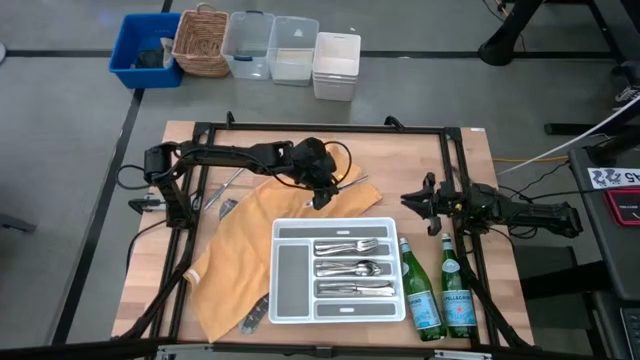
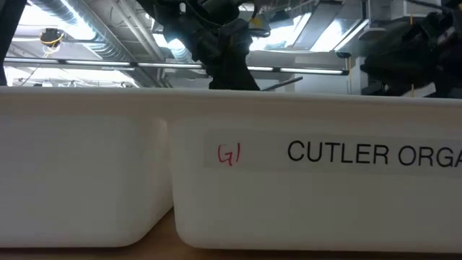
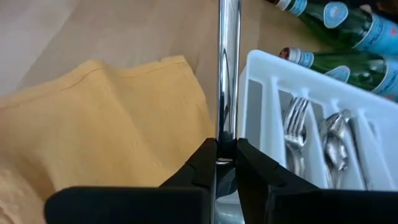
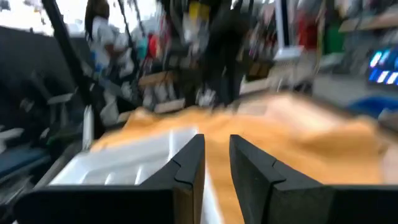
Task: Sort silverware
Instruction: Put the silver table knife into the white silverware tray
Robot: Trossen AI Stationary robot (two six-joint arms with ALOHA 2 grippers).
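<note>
My left gripper [image 1: 322,196] is shut on a slim shiny piece of silverware [image 3: 227,74] above the orange cloth [image 1: 240,235], just past the far edge of the white divided tray [image 1: 285,300]. Which kind of piece it is does not show. The tray holds forks [image 1: 350,246], spoons [image 1: 352,268] and knives [image 1: 355,289] in separate compartments. Loose silverware lies on the table at the left [image 1: 228,186] and on the cloth's near edge [image 1: 254,314]. My right gripper [image 4: 216,155] is open and empty, to the right of the tray [image 1: 412,200]. My left gripper pinches the piece near its middle [image 3: 222,144] between its two fingers [image 3: 200,163]. One end of the piece sticks out beyond the fingertips toward the table's right and far side [image 1: 358,183]. It is lifted clear of the cloth and the tray.
Two green glass bottles [image 1: 422,292] [image 1: 457,290] lie to the right of the tray. Beyond the table's far edge stand a blue bin [image 1: 145,50], a wicker basket [image 1: 203,40] and pale plastic boxes [image 1: 290,50]. The tray's near wall [image 2: 303,173] fills the low view.
</note>
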